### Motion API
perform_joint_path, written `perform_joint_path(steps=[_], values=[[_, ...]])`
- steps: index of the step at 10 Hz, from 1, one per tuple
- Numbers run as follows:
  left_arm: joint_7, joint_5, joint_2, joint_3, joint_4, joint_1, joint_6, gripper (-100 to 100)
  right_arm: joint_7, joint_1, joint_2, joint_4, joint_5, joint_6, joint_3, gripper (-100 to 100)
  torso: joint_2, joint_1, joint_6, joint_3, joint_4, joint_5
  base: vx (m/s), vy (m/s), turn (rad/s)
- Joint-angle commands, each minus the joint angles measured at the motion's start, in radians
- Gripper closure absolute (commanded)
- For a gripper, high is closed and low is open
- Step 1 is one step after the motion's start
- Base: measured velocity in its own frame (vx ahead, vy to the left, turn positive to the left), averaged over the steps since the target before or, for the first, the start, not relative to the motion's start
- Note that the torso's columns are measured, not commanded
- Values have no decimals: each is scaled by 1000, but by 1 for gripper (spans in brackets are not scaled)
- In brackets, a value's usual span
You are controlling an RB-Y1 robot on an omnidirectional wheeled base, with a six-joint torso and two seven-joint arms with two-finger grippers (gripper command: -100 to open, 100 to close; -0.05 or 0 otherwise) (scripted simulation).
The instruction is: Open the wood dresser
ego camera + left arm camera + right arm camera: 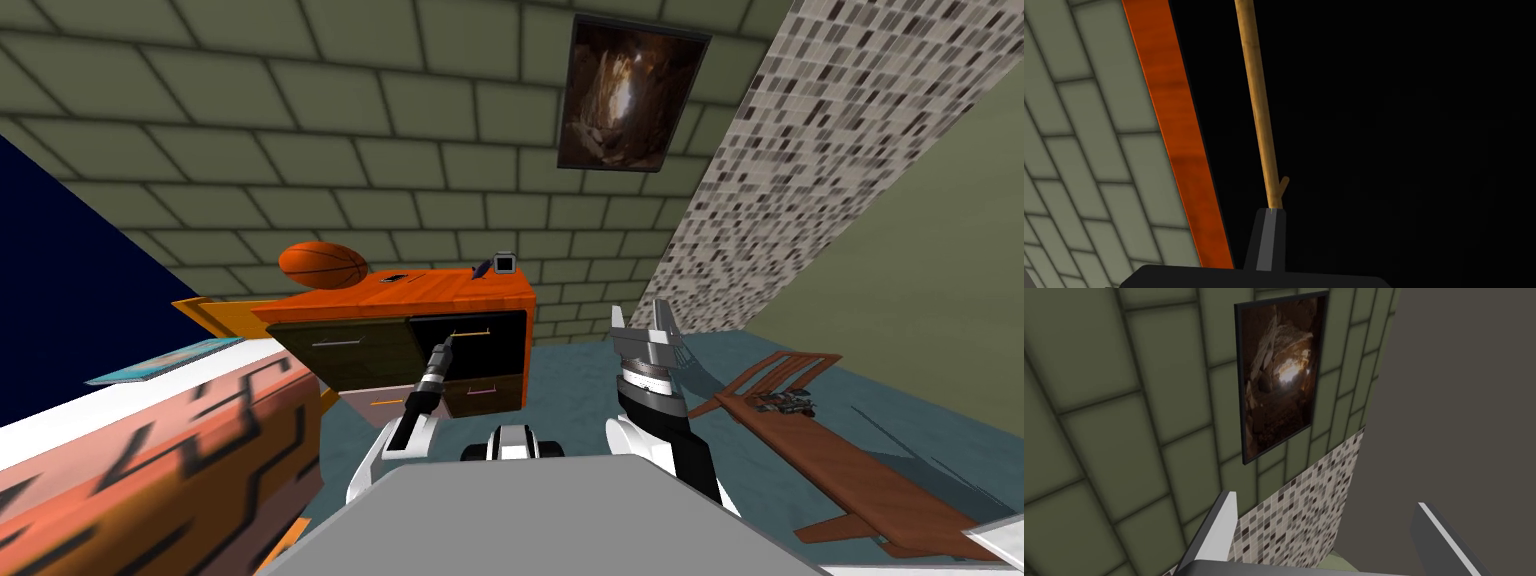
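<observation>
Nearest of all, the left gripper (1270, 212) held its two blades clenched on one end of a thin tan handle (1258, 100), just by that end's small mounting stub. The rest of the bar ran on beyond the fingertips. Behind the bar lay the black front of a drawer (500, 335), and off to one side of the fingers ran an orange edge of the dresser (440, 288).

From the head camera the dresser stood ahead of the outstretched left arm, and the gripped bar lay level across the drawer front. I could not tell whether the drawer had come out at all.

The pull, I judged, should go straight back along the forearm, square to the bar. Gripped at its end, the bar might slip or the drawer skew.

Well apart from the handle, the right gripper (645, 322) was raised with its fingers spread on nothing, so the left was plainly the nearer.
</observation>
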Motion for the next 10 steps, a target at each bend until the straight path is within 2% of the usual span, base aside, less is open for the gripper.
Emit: perform_joint_path(steps=[1, 2, 5, 6, 8, 9, 10], values=[[10, 7, 25, -7, -30, 1, 40, -100, 0, 0, 0, 0, 0, 0, 0, 0, 3, -3, 0, 2, 1, -1, -22, -97, -9], [12, 9, -19, -9, -31, 0, 50, -100, 0, 0, 0, 0, 0, 0, 0, 0, 5, -4, 0, 3, 2, -1, -36, -89, -4], [13, 9, -72, -9, -31, 0, 54, -100, 0, 0, 0, 0, 0, 0, 0, 0, 3, 4, 0, 2, 1, 1, -13, -23, -1], [13, 9, -59, -9, -30, 0, 53, -100, 0, 0, 0, 0, 0, 0, 0, 0, 2, 3, 0, 1, 1, 1, 0, 0, 0], [16, 8, -58, -8, -73, 3, 93, -100, 0, 0, 0, 0, 0, 0, 0, 0, 0, -1, 0, 0, 0, 0, 79, -2, -21], [14, 8, -60, -8, -61, 2, 80, -100, 0, 0, 0, 0, 0, 0, 0, 0, -1, 0, 0, -1, 0, 0, 49, 7, -3], [13, 9, -60, -9, -35, 1, 57, 100, 0, 0, 0, 0, 0, 0, 0, 0, 3, 0, 0, 2, 1, 0, -50, 0, 24]])
